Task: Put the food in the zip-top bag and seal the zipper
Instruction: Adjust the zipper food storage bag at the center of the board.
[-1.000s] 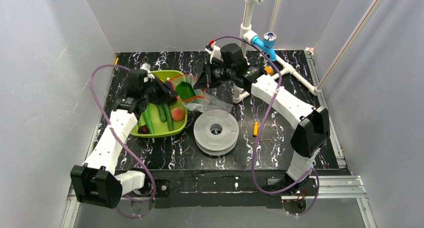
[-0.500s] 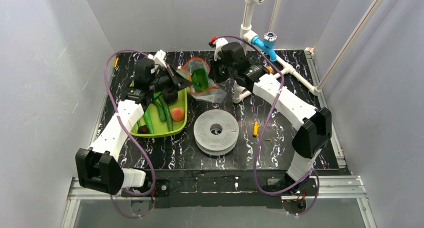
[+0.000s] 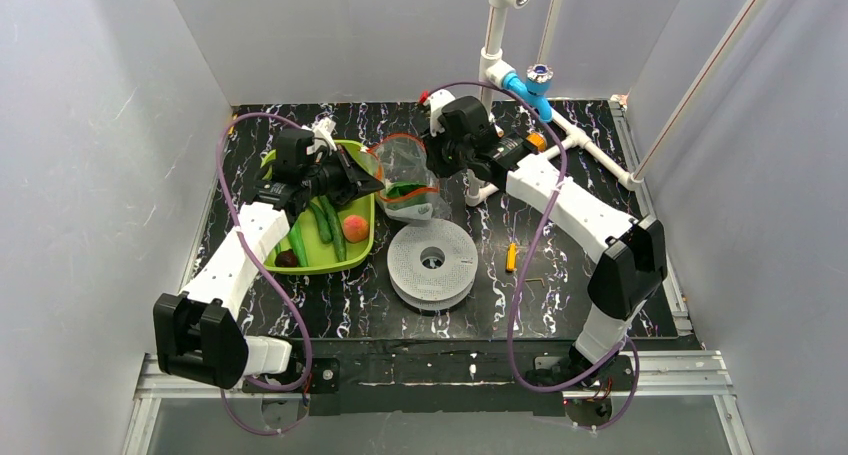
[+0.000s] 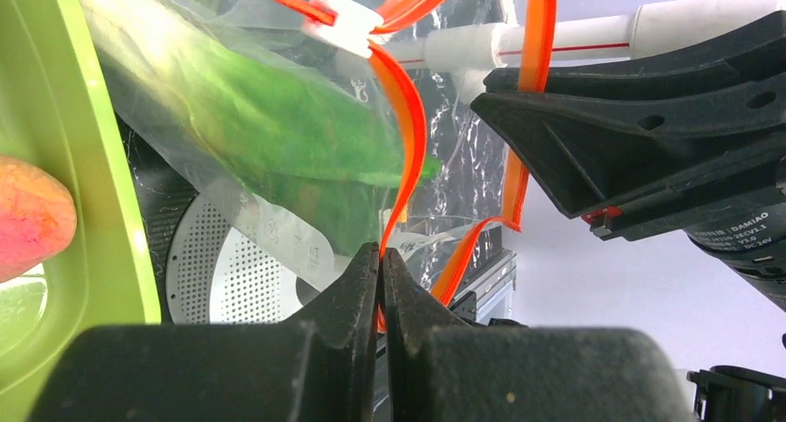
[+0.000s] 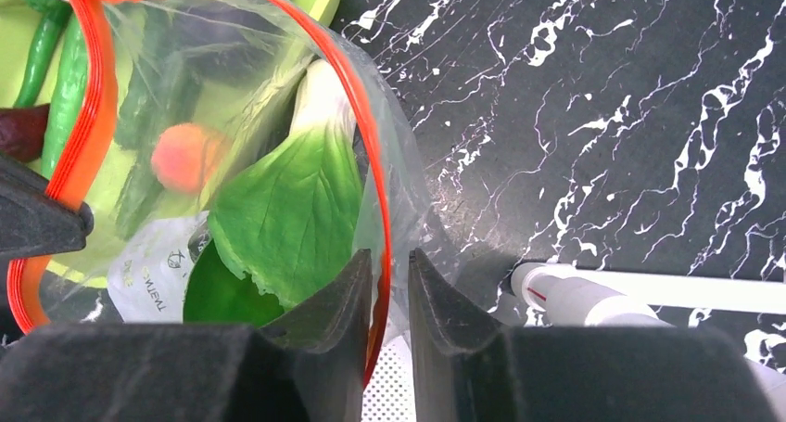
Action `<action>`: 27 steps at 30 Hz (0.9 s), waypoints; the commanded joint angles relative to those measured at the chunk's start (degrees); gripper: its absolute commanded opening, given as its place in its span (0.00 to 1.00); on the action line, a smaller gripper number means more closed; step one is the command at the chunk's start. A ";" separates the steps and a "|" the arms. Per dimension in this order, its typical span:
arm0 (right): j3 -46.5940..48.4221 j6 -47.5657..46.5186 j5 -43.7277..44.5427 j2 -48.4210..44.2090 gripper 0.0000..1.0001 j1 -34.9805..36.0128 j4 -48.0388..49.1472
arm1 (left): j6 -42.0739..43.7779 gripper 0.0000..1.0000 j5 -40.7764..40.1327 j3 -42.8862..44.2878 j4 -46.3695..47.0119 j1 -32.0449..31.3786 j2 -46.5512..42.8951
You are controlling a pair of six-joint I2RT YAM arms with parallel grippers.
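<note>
Zip-top bag point(image 3: 404, 171): clear and crinkled, hanging above the bench point(image 3: 340, 310) between the two arms, just beside the right edge of the green tray point(image 3: 330, 265) and beyond the white perforated disc point(image 3: 432, 263). The mouth stands open as a wide loop. Zipper point(image 4: 409, 139): an orange-red strip around that mouth, with a white slider point(image 4: 347, 25) on it at the far end. Left end effector point(image 4: 380, 262): fingers pressed together, pinching the zipper on its side of the mouth. Right end effector point(image 5: 384, 275): jaws parted by a narrow gap; the opposite run of the strip passes through the gap, lying against one finger, not clamped. Contents of the bag: one white-and-green leafy stalk point(image 5: 289, 199), leaf end lowest. Items in the tray: an orange-red fruit point(image 3: 354, 226), long green peppers point(image 3: 326, 223) lying side by side, and a dark eggplant point(image 3: 288, 258) toward the far end. White pipe point(image 5: 649, 290): lies on the bench, near the right end effector.
</note>
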 commanded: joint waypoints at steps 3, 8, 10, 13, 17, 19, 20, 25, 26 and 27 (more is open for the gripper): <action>7.24 -4.61 -1.90 1.55 0.37 1.02 -1.21 | -0.13 0.00 1.85 3.48 -1.15 0.19 -0.97; 13.83 -6.78 -1.17 7.19 0.30 1.38 -1.36 | -2.08 0.00 2.16 4.24 0.00 0.16 0.60; 19.48 -7.44 -0.33 10.55 0.16 1.64 -4.60 | -3.93 0.00 3.62 6.04 1.29 0.16 2.50; 26.26 -7.55 0.67 13.18 0.15 2.04 -8.81 | -5.47 0.00 6.11 9.95 1.40 0.19 5.59; 25.79 -7.55 3.52 9.83 0.15 2.37 -6.49 | -7.00 0.00 7.10 13.28 2.78 0.15 7.11; 26.44 -7.55 5.82 7.89 0.15 2.87 -6.01 | -7.82 0.00 7.83 15.59 2.96 0.18 7.60; 26.22 -7.55 6.96 6.57 0.15 3.21 -5.27 | -8.23 0.00 8.08 16.65 3.34 0.18 7.56; 17.35 -7.55 11.46 0.85 0.15 4.06 3.46 | -6.70 0.00 2.11 14.80 4.08 -0.25 4.29; 15.13 -7.55 12.27 0.43 0.15 3.98 5.14 | -7.02 0.00 1.07 13.25 3.62 -0.12 4.14; 13.62 -7.55 12.83 0.50 0.15 3.89 5.95 | -7.54 0.00 0.36 11.91 2.31 0.08 4.57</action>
